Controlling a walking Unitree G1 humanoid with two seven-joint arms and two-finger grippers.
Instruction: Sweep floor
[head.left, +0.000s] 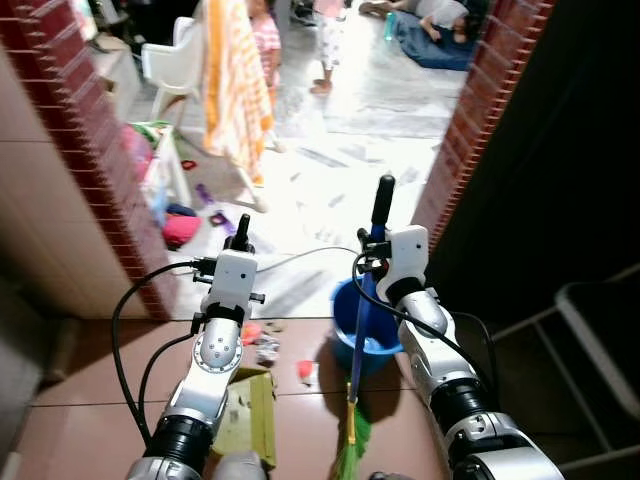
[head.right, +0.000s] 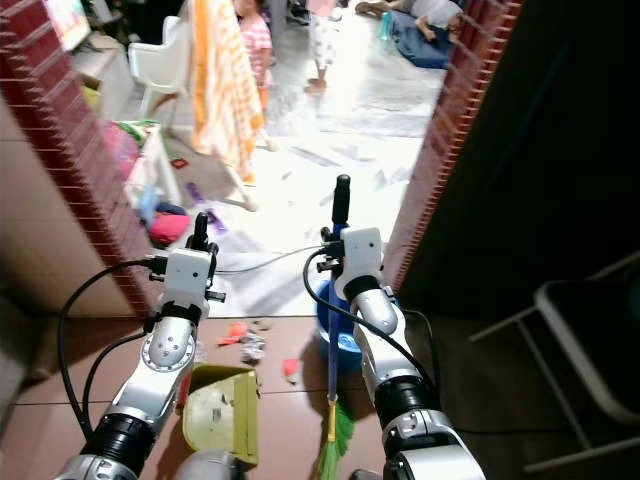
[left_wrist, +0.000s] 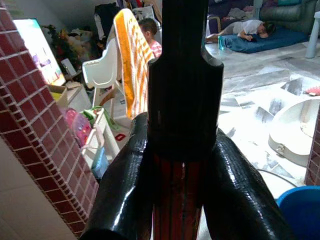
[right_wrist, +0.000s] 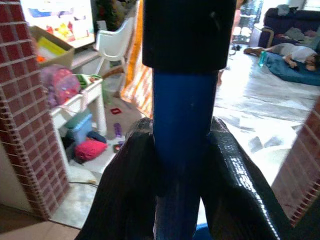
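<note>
My left gripper (head.left: 240, 243) is shut on the dustpan's red and black handle (left_wrist: 185, 100), fingers (left_wrist: 125, 190) on both sides. The yellow-green dustpan (head.left: 250, 415) rests on the brown tiles below it. My right gripper (head.left: 376, 248) is shut on the blue broom handle (right_wrist: 181, 115), which has a black cap (head.left: 382, 200). The shaft runs down to green bristles (head.left: 350, 458) on the floor. Red scraps (head.left: 250, 330) and crumpled paper (head.left: 268, 350) lie just beyond the dustpan.
A blue bucket (head.left: 372, 335) stands behind the broom shaft. Brick pillars (head.left: 90, 130) (head.left: 480, 110) frame the doorway. Beyond are an orange towel (head.left: 235, 80), a white chair (head.left: 170, 60), a child (head.left: 265, 40), floor toys (head.left: 180, 228) and a person lying on a mat (head.left: 440, 20). A dark chair (head.left: 590, 340) stands on my right.
</note>
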